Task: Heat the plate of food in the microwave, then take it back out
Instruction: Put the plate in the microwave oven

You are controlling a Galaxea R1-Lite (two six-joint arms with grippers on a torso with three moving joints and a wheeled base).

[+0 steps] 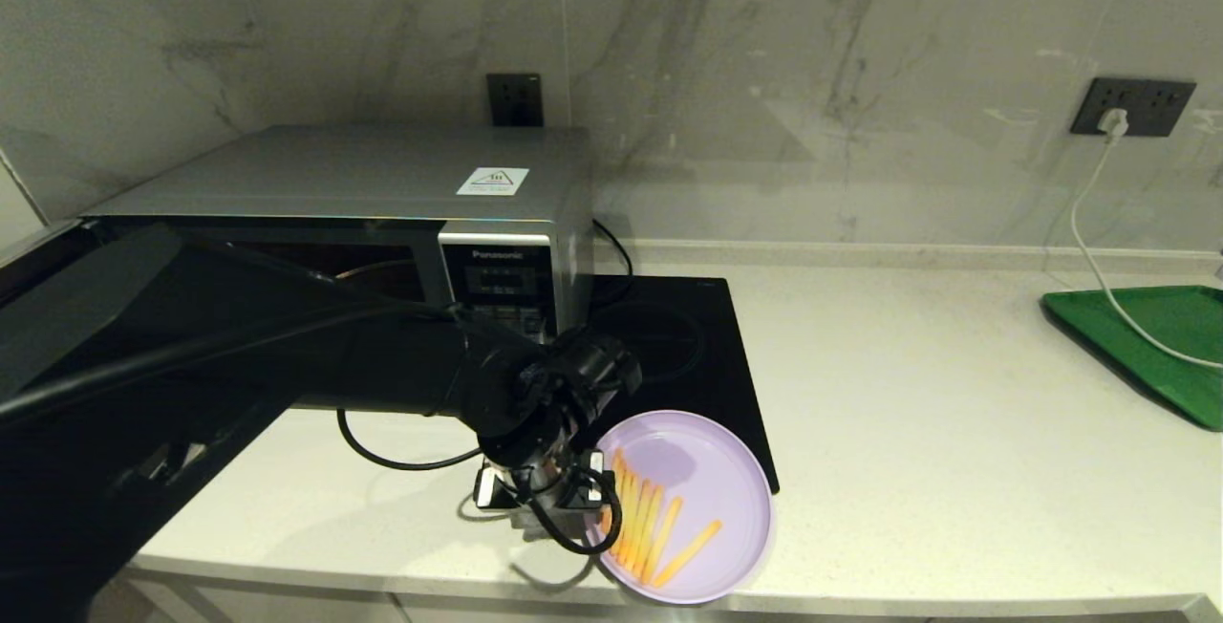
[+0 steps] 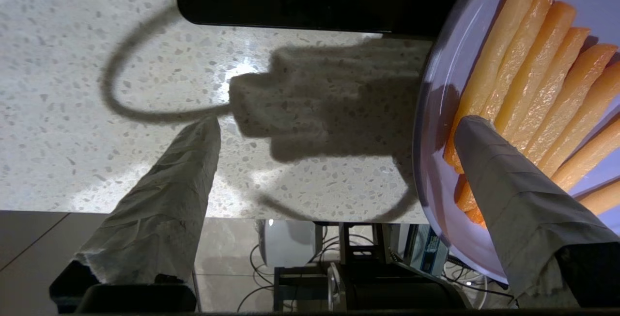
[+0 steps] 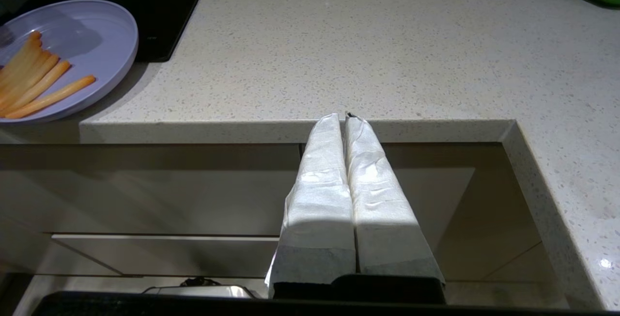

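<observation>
I've got left gripper (image 2: 334, 127) jaws spread astride near rim of round lilac plastic plate w/ fries (image 1: 702, 508); light, stiff, slippery, so pinch the rim. Right gripper (image 3: 345, 118) jaws pressed together, parked off table edge.

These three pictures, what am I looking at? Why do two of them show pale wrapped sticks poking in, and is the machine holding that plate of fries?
It is a two-armed robot at a kitchen counter. The wide picture comes from a camera on its head; the other two come from cameras on its wrists, looking along the fingers, which are the wrapped sticks.

In the head view the left arm reaches across in front of the microwave, whose door stands open. The left hand is open at the edge of the lilac plate of fries, one finger over the plate and one over the counter, gripping nothing. The plate partly overlaps a black induction hob, and a green tray lies far right.

The right hand is shut, empty, parked just beyond the counter's edge.
</observation>
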